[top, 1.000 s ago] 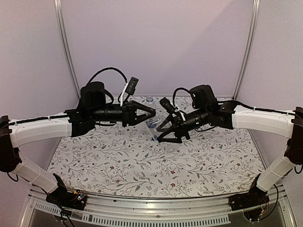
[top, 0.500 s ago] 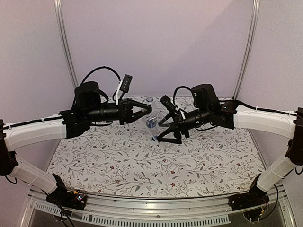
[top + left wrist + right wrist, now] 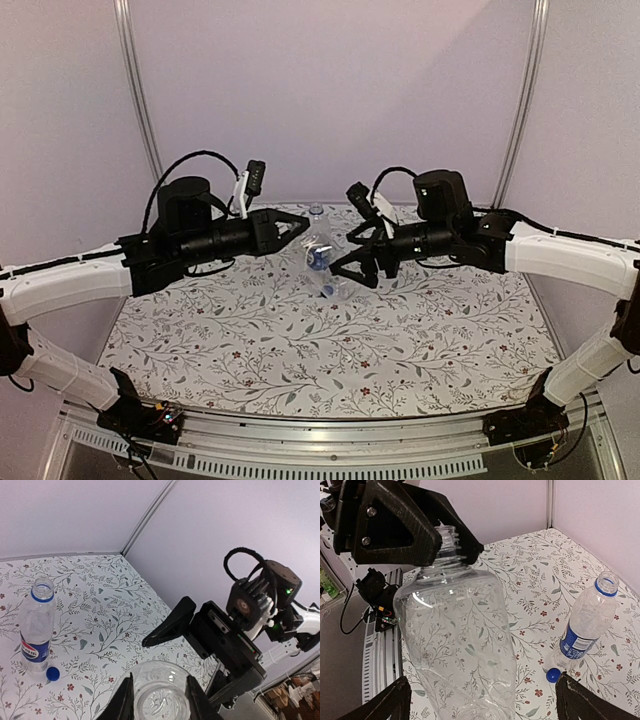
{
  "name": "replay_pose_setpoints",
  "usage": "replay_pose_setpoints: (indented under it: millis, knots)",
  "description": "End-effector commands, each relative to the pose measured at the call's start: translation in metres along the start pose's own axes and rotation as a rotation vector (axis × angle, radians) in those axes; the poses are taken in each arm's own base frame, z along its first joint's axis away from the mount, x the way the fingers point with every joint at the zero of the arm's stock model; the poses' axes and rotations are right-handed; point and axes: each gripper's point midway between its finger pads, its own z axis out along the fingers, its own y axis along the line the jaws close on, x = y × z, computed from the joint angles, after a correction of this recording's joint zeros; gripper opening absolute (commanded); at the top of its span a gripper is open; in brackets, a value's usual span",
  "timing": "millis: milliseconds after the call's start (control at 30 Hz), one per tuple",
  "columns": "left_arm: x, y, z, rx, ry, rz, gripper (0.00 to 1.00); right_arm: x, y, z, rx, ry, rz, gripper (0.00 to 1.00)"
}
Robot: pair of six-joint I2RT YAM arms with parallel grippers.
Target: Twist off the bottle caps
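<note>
L gripper (image 3: pixel 300 225): clamped on the threaded neck of the unlabelled bottle (image 3: pixel 460 630). My black triangular fingers sit either side of the thread rings. It holds the bottle up in the air, centre of top view.
- Thin clear plastic w/ a rounded shoulder tapering to a narrow neck.
- Near see-through; the floral print shows thru the wall.
- Thread rings exposed, and the mouth looks open in R wrist view.

R gripper (image 3: pixel 343 256): jaws spread wide, straddling the base end of the same bottle. R wrist view shows a gap on both sides betw fingers and plastic, so no contact.

Left of L wrist frame: labelled bottle (image 3: pixel 35 625), upright on the cloth.
- Crinkled clear body w/ a blue-and-white label band low down.
- Blue ring at the neck, mouth open.

Lower left of the same frame: blue cap (image 3: pixel 52 673), a small round disc. It lies on the cloth just beside that bottle's foot, well apart from both grippers.

The table (image 3: pixel 250 340) has a matte cloth w/ grey leaf sprigs and small red flowers.
</note>
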Motion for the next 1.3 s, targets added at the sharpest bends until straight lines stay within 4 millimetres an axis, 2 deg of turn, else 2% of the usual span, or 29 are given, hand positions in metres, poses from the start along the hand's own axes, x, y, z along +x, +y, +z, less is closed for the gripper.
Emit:
replay_pose_setpoints:
  millis: [0,333,600,933,1067,1133,1267]
  knots:
    - [-0.012,0.001,-0.008,-0.057,-0.077,-0.075,0.00,-0.009,-0.008,0.002,0.126,-0.016,-0.011,0.99]
    - [-0.016,0.003,-0.009,-0.073,-0.117,-0.117,0.00,-0.005,0.001,0.023,0.224,0.013,-0.076,0.99]
    - [-0.013,0.003,-0.007,-0.065,-0.108,-0.122,0.00,0.001,-0.004,0.034,0.271,0.050,-0.107,0.88]
    - [-0.008,0.010,-0.006,-0.088,-0.101,-0.110,0.00,0.002,-0.002,0.034,0.258,0.052,-0.117,0.70]
    - [-0.012,0.014,-0.011,-0.117,-0.119,-0.086,0.00,0.003,0.000,0.033,0.249,0.052,-0.114,0.96]
    - [-0.017,0.019,-0.016,-0.157,-0.129,-0.052,0.00,0.004,0.002,0.031,0.244,0.043,-0.111,0.99]
    - [-0.033,0.043,-0.036,-0.309,-0.172,0.048,0.00,0.007,0.003,0.023,0.248,0.040,-0.110,0.99]
